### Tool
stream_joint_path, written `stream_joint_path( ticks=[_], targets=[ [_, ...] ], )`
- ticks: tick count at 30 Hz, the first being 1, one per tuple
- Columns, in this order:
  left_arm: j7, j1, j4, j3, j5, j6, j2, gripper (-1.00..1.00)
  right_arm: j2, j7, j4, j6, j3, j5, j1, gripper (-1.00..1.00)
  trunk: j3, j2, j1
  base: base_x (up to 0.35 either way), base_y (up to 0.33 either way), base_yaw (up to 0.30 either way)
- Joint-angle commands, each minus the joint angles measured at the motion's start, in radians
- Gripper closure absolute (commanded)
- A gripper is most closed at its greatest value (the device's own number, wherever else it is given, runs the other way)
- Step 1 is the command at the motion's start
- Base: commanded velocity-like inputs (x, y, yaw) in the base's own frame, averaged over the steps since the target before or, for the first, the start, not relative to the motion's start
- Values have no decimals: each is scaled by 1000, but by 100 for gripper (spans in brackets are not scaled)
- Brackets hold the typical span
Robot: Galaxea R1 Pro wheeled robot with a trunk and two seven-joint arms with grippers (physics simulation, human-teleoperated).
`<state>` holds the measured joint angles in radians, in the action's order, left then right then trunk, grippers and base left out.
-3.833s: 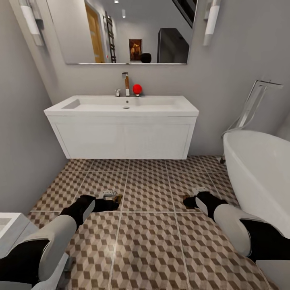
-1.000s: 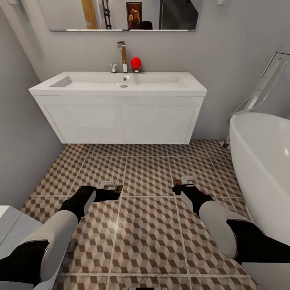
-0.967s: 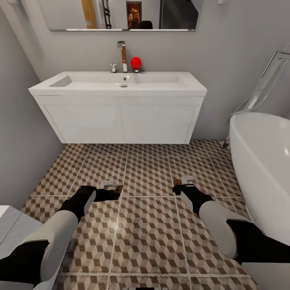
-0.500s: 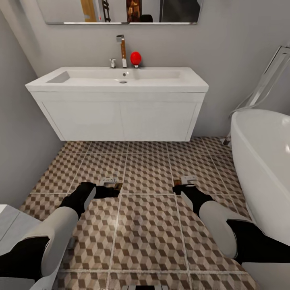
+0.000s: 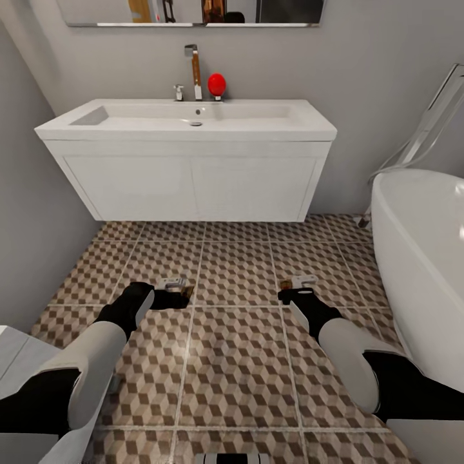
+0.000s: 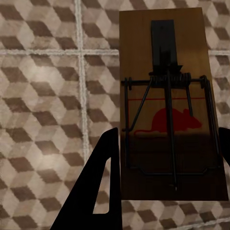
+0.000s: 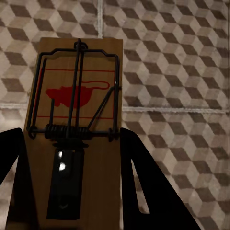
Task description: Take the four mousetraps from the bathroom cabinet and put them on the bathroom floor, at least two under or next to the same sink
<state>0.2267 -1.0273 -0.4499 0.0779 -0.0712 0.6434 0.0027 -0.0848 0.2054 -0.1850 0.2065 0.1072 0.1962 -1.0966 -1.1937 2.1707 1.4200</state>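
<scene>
Left gripper (image 6: 165, 182): fingers clamp a mousetrap (image 6: 170, 103).
Right gripper (image 7: 72, 182): fingers clamp another trap (image 7: 76, 134).
Setting: bathroom floor (image 5: 235, 361), before the sink (image 5: 193, 122).

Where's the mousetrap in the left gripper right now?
The mousetrap sits between the left gripper's fingers, at the head view's left, above the bathroom floor in front of the sink.

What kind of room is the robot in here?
A home bathroom, it seems: a white sink on a wall-hung vanity with a chrome tap, a mirror above it, a white bathtub to the right, and a cube-patterned tiled floor.
</scene>
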Motion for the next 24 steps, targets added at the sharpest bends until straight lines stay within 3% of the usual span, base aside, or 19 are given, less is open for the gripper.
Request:
stream_joint_path(
  ticks=[1,10,24],
  targets=[
    [7,0,-2,7,-9,5,-1,100,-1,0,-4,5,8,7,0,100,-2,0,0,0,0,0],
    [8,0,-17,7,-8,4,-3,100,-1,15,-47,11,9,54,-5,100,-17,0,0,0,0,0],
    [8,0,-18,7,-10,0,-6,100,-22,20,-54,2,9,69,-5,100,-41,0,0,0,0,0]
  ],
)
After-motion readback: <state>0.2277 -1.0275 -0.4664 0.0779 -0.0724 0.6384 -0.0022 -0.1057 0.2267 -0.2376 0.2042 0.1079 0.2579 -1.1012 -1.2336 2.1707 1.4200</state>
